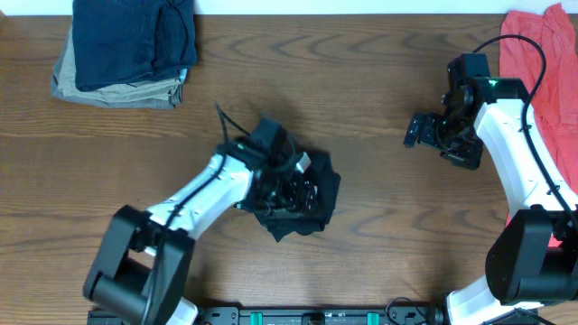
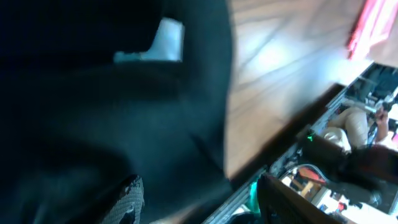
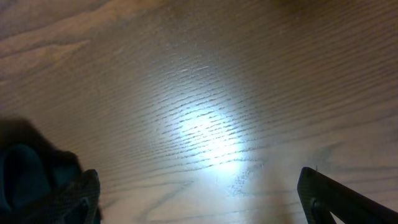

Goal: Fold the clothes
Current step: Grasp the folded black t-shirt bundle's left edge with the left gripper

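1. Overhead view: a crumpled black short-sleeved T-shirt (image 1: 314,200) is seen bunched mid-way on the brown wooden table (image 1: 361,262).
2. The left gripper (image 1: 287,191) is sunk in its fabric; the jaws are part open.
3. The right gripper (image 1: 417,129) is held over bare wood, well apart from the shirt, fingers spread wide and empty.
4. Folded dark blue and grey garments (image 1: 126,50) are stacked at the far left; a red garment (image 1: 542,45) is laid at the far right.

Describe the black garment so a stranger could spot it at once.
Start at the middle of the wooden table. The black garment lies crumpled there. Unlike the folded stack far left and the red cloth far right, it is black and bunched.
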`<act>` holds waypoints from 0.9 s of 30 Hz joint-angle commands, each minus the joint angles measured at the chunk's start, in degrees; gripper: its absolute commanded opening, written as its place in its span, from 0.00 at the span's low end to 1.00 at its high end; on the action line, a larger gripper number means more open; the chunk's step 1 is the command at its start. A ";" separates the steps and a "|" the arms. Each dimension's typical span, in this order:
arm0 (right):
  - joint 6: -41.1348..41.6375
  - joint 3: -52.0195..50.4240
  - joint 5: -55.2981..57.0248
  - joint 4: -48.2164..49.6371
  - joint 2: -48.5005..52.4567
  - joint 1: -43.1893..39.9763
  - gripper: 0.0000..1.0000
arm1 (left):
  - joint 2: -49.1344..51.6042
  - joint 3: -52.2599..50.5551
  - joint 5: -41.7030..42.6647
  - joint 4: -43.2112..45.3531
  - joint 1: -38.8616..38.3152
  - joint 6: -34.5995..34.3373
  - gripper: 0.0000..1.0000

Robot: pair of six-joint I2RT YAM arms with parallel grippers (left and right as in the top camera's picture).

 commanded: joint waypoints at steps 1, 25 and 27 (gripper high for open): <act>-0.55 0.28 0.35 -0.09 -0.44 0.00 0.99 | 2.05 -4.15 -0.24 5.46 -1.14 -3.15 0.61; -0.55 0.28 0.35 -0.09 -0.44 -0.02 0.99 | -15.93 1.05 -5.46 -0.94 6.21 -1.36 0.98; -0.55 0.28 0.37 -0.09 -0.44 -0.02 0.99 | -18.01 1.05 -5.44 -1.73 10.16 -0.92 0.98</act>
